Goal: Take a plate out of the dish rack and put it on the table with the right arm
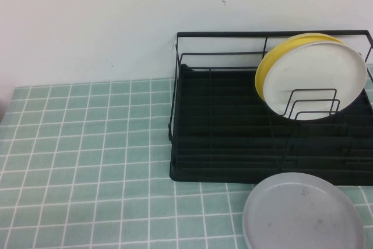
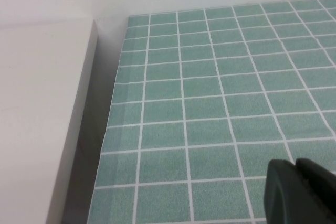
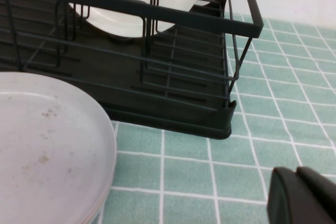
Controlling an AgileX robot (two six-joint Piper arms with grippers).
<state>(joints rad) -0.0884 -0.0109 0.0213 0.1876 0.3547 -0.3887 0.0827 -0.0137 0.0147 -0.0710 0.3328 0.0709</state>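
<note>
The grey plate (image 1: pixel 303 213) lies flat on the green tiled table (image 1: pixel 87 161), just in front of the black dish rack (image 1: pixel 233 144); it also shows in the right wrist view (image 3: pixel 47 145). A white plate (image 1: pixel 317 80) and a yellow plate (image 1: pixel 269 59) stand upright in the rack's wire dividers. My right gripper (image 3: pixel 299 195) is shut and empty, above bare tiles beside the grey plate and in front of the rack's corner (image 3: pixel 220 124). My left gripper (image 2: pixel 296 187) is shut and empty over bare tiles near the table's left edge. Neither gripper shows in the high view.
A white wall runs behind the table. In the left wrist view a pale surface (image 2: pixel 37 114) lies beside the table's edge with a dark gap between them. Bare tiles (image 1: pixel 87 202) stretch left of the rack.
</note>
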